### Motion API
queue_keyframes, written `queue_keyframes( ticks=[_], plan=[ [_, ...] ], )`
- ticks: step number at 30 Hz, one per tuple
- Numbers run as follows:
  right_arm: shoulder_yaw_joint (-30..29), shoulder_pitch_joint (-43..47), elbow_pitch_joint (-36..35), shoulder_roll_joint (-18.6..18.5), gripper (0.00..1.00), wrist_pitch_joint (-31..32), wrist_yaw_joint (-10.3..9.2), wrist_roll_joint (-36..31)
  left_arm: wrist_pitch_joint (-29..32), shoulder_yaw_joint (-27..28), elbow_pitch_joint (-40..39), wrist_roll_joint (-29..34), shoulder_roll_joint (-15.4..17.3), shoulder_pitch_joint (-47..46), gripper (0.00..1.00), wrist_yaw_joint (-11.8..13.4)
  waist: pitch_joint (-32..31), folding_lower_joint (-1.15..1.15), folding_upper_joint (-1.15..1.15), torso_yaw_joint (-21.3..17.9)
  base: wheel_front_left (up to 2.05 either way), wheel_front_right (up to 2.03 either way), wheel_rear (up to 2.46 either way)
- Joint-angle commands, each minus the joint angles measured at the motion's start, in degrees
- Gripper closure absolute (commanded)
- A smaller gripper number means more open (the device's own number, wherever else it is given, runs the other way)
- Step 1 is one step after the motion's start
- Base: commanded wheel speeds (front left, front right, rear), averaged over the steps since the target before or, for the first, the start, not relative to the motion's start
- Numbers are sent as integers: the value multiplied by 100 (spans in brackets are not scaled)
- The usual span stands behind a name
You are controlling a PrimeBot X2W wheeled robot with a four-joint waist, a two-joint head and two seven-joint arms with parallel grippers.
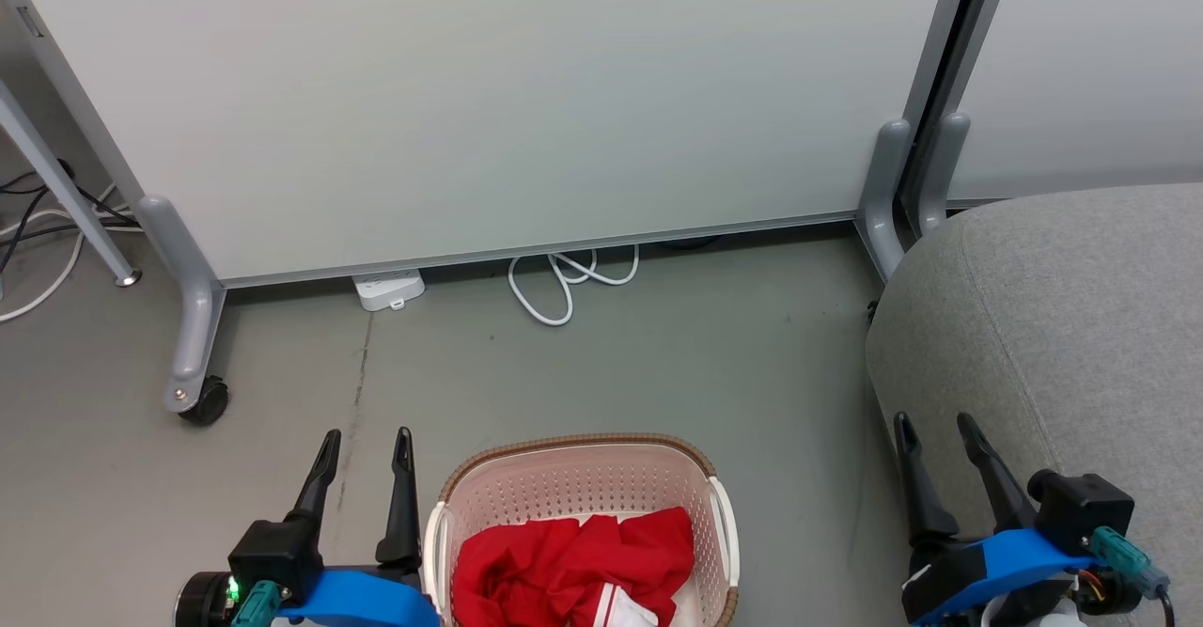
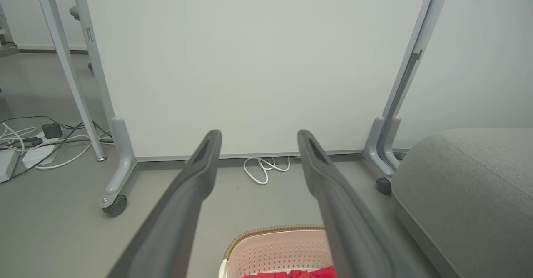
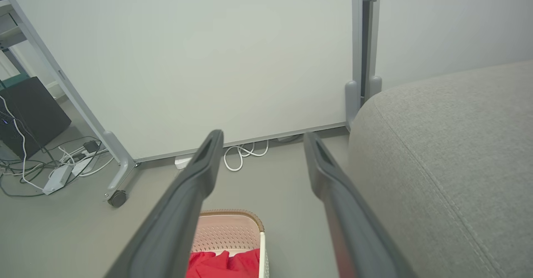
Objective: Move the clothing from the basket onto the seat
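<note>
Bright red clothing [image 1: 573, 566] with a bit of white trim lies bunched in the cream basket [image 1: 583, 462], which stands on the floor at the bottom middle of the head view. The grey seat [image 1: 1062, 326] fills the right side, its rounded edge facing the basket. My left gripper [image 1: 367, 439] hangs open just left of the basket rim, above the floor, nothing between its fingers. My right gripper [image 1: 935, 420] is open too, over the seat's near left edge. The left wrist view shows the basket [image 2: 275, 249] and red clothing [image 2: 291, 274] low between my fingers; in the right wrist view the basket [image 3: 233, 228] sits low left of the seat [image 3: 449, 165].
A white partition panel [image 1: 489, 101] on grey wheeled legs [image 1: 193, 326] stands behind the basket. A white power strip [image 1: 387, 289] and coiled white cable [image 1: 564, 279] lie at its base. More cables [image 1: 38, 232] trail at far left. Grey floor [image 1: 752, 373] separates basket and seat.
</note>
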Motion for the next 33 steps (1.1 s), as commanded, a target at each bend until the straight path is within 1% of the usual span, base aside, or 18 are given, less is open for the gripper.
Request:
queue_keyframes(
  ticks=[1,12,20,23,27,33],
  plan=[
    [11,-96,19,-36,0,-36,12,-76,-37,-4,-14,98,17,40,0,-2,-1,0,0,0,0,0,0],
    [5,-71,36,-36,0,-28,12,-42,-47,-31,21,50,16,33,0,45,0,0,0,2,0,0,0],
    [23,-119,50,-36,0,-17,12,-9,-46,-32,114,54,16,10,0,21,36,0,0,-15,0,0,0],
    [80,-195,0,-36,0,-10,12,4,-47,-104,383,156,57,-155,0,-51,184,0,0,-87,0,0,0],
    [200,-318,-108,-36,0,-25,8,33,-18,-271,872,275,241,-531,0,-163,527,0,0,-257,0,0,0],
    [437,-639,-358,-33,0,-60,8,89,289,-562,1481,361,587,-1396,0,-290,1426,0,0,-635,0,0,0]
  ],
)
